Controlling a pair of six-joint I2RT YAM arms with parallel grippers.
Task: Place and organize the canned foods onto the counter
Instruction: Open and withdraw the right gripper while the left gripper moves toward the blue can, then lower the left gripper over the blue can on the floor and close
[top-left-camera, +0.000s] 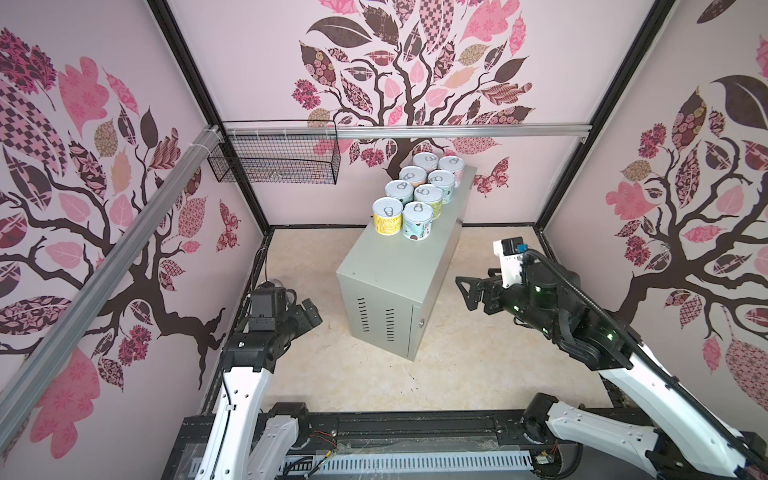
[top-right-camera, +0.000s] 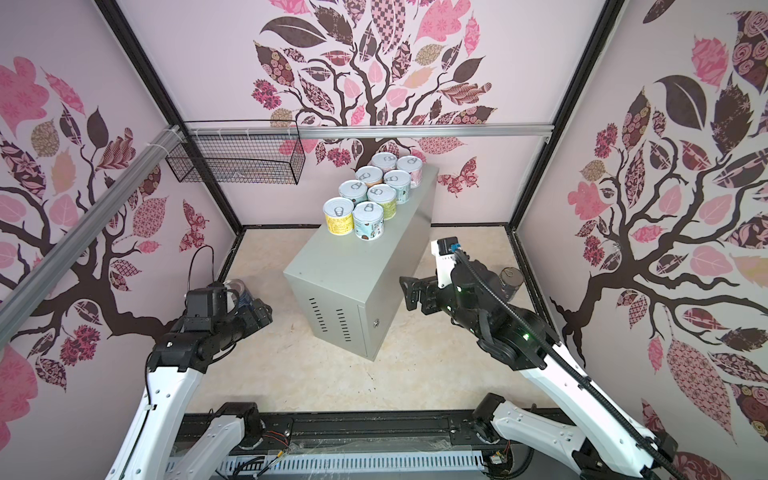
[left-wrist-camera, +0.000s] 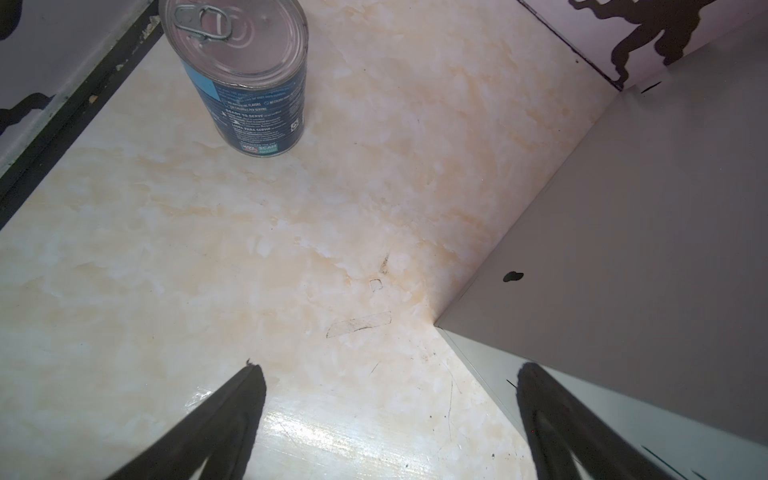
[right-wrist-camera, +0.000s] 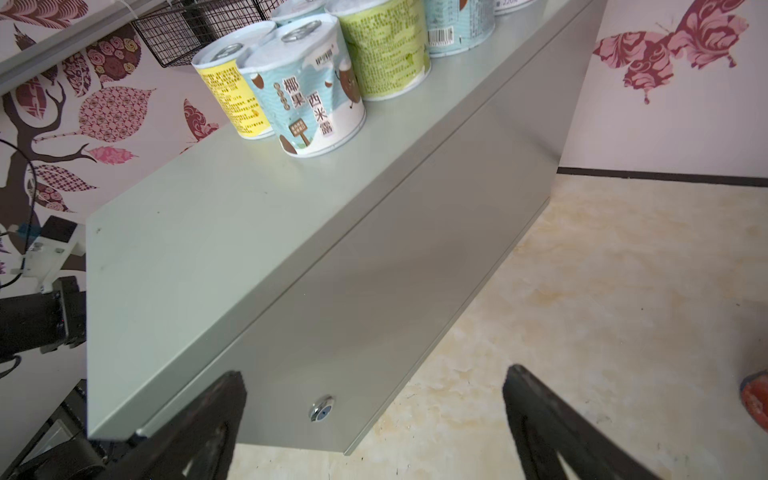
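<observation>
Eight short cans (top-left-camera: 428, 195) atop the counter (top-left-camera: 399, 266)

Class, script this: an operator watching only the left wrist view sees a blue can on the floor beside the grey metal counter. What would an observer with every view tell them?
Operator: Is anything on top of the counter?
Observer: Yes, eight short cans stand upright in two rows at its far end.
Operator: Is any can off the counter besides my blue can?
Observer: One dark can stands on the floor to the right of the counter, past the right arm.
</observation>
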